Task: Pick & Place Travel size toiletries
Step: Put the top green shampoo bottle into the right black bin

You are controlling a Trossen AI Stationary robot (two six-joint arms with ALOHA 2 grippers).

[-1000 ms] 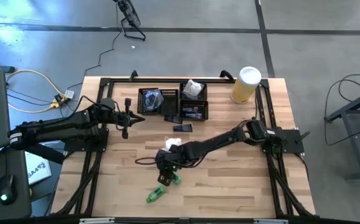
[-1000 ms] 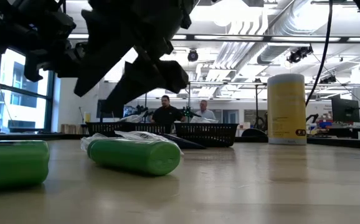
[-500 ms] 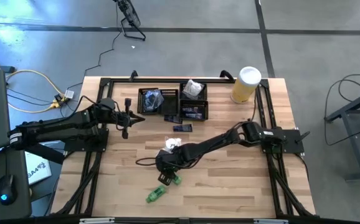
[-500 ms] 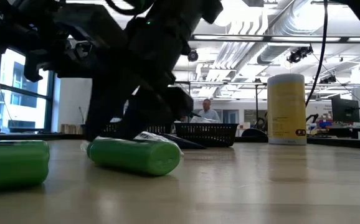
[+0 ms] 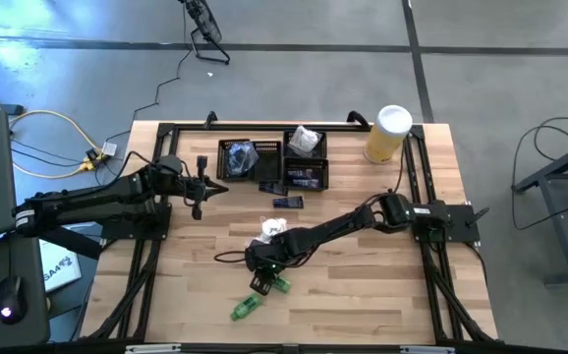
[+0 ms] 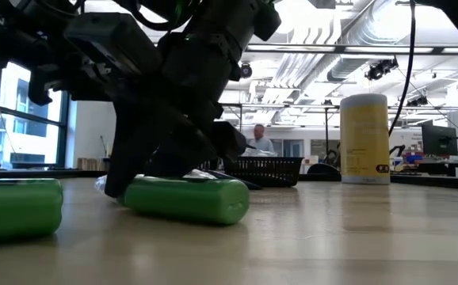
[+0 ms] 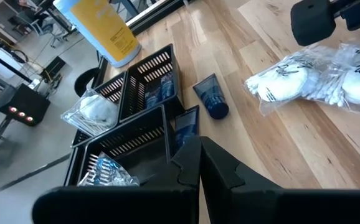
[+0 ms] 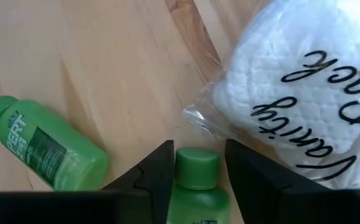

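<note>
Two bright green bottles lie on the pale wood-grain surface. The clear bag holds white cotton pads under black handwriting. The fingers are black. The mesh trays are black; the canister yellow, white-lidded.

Near edge: bare wood right of the loose green bottle; wide passage
Centre: right gripper low over a second green bottle, fingers either side of its cap; clear bag of cotton pads just beside, crowding that side
Far edge: black mesh trays in a row; dark tube lying just in front of them
Far right corner: tall yellow canister; open wood in front of it
Left side: left gripper closed, beside the trays; board in front of it bare
</note>
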